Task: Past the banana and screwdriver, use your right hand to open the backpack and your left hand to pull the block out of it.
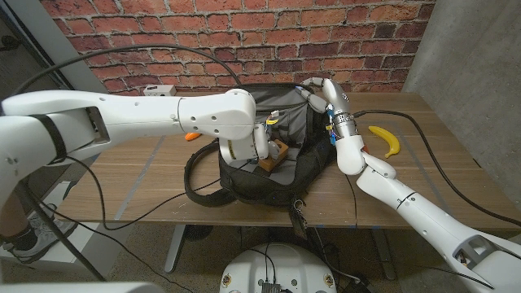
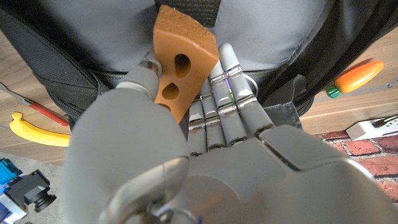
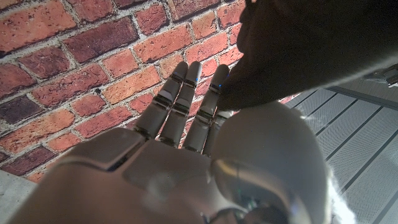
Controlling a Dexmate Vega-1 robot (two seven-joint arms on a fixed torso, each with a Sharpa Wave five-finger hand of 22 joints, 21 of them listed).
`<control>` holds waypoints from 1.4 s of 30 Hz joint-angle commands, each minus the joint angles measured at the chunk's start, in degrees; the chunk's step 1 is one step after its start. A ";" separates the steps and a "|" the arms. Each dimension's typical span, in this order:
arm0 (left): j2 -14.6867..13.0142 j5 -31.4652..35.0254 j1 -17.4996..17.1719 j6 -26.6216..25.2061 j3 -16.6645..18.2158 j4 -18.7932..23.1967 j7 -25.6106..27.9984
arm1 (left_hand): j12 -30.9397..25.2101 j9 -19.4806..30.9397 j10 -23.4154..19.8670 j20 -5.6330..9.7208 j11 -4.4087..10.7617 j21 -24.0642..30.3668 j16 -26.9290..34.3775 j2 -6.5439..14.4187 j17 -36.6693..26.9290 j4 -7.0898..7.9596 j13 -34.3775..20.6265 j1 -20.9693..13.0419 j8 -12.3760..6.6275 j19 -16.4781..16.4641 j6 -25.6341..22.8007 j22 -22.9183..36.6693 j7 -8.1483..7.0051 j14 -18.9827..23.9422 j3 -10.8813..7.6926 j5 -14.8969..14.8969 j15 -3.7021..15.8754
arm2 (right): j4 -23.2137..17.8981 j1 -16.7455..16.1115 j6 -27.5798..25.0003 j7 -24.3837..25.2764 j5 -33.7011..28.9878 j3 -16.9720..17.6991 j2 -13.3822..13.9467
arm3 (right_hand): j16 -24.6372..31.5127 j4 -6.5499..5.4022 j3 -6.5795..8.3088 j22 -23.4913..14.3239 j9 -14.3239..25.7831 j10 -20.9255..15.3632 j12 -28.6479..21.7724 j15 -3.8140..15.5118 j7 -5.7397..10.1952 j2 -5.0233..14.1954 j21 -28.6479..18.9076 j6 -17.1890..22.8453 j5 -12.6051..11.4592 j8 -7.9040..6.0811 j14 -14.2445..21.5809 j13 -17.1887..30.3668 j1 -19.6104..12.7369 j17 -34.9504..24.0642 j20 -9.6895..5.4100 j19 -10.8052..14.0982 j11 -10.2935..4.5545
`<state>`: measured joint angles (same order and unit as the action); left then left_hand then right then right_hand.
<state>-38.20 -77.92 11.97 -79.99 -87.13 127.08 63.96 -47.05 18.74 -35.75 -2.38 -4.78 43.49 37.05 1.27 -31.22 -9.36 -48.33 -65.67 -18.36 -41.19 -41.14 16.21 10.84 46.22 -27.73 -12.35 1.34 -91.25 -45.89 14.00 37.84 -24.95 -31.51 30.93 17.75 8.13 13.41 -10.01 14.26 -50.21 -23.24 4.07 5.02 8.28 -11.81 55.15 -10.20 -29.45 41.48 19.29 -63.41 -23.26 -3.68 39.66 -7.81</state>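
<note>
Gripped in the left hand (image 2: 205,143), the block (image 2: 180,62) pointed lengthwise toward 12 o'clock, inside the backpack (image 1: 301,159), whose rim the right hand (image 1: 321,96) held.

The block (image 2: 180,65) is partly covered by the left hand (image 2: 205,155); in the head view that hand (image 1: 262,143) is half sunk in the backpack (image 1: 305,167); dark fabric, probably the backpack's flap (image 3: 311,43), hides the right hand's fingertips (image 3: 219,87); the screwdriver (image 2: 37,109) lies to the right of the pack.
</note>
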 commanded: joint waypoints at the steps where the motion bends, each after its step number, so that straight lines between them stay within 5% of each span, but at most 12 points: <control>1: -3.47 -2.35 -1.82 0.01 3.09 3.09 0.04 | 0.17 4.61 -4.03 -0.09 4.03 0.52 -0.31 3.88 -0.30 0.16 -0.20 -3.15 -0.17 0.48 -0.07 0.12 0.12 3.83 0.00 -0.01 3.44 | -2.03 0.33 -2.69 -0.99 -0.66 -0.32 -0.04 | -0.35 0.12 -0.15 -0.20 0.27 -0.17 0.11 9.17 0.56 0.66 -0.38 0.15 -0.37 -0.38 0.61 0.12 -0.50 -0.28 -5.68 -0.04 0.22; 18: -6.93 -2.75 -3.31 0.01 5.65 6.05 0.04 | 0.01 5.78 -4.44 0.02 4.55 1.66 -0.34 3.90 -1.01 -0.03 -0.34 -3.21 -0.39 0.92 -0.58 -0.09 -0.16 4.10 0.30 0.03 3.73 | -4.11 0.44 -6.14 -1.62 -1.61 -1.18 -0.40 | -0.53 0.11 -0.23 -0.20 0.26 -0.20 0.22 9.20 0.53 0.65 -0.38 0.15 -0.39 -0.43 0.68 0.12 -0.55 -0.43 -5.69 -0.04 0.18; 27: -9.45 0.97 -4.46 0.01 7.46 8.40 -4.95 | -0.05 6.45 -4.65 -0.03 4.62 2.28 -0.51 3.93 -1.25 -0.01 -0.36 -3.17 -0.53 1.25 -0.91 -0.22 -0.10 4.30 0.41 0.02 3.60 | -4.81 0.69 -7.97 -1.73 -2.16 -1.63 -0.65 | -0.67 0.10 -0.25 -0.20 0.23 -0.33 0.24 9.16 0.46 0.67 -0.38 0.09 -0.41 -0.42 0.66 0.09 -0.57 -0.45 -5.68 -0.03 0.32; 42: -15.45 8.29 -11.85 0.01 17.10 15.06 -13.98 | -0.32 7.33 -4.89 0.05 4.68 3.15 -0.30 3.93 -1.90 0.05 -0.78 -2.97 -0.88 1.58 -1.68 -0.39 -0.47 4.81 0.77 0.06 3.67 | -6.09 1.33 -11.15 -1.72 -3.19 -2.36 -1.12 | -0.79 0.15 -0.26 -0.20 0.21 -0.28 0.29 9.22 0.55 0.69 -0.39 0.09 -0.45 -0.44 0.74 0.19 -0.72 -0.56 -5.68 -0.01 0.28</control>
<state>-49.27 -73.91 5.41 -79.99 -76.93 137.36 55.29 -46.93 22.84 -36.67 -2.35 -3.88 46.21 36.60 1.51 -32.82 -9.39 -48.73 -65.44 -18.91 -39.79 -41.97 15.68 10.24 47.53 -27.22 -12.10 2.06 -96.58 -45.02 5.14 36.19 -27.38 -33.28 30.11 17.30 8.28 13.26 -10.01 14.26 -50.21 -23.24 4.29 5.03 8.02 -11.81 55.15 -10.42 -29.68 41.72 19.28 -63.68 -23.52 -3.68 39.66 -7.80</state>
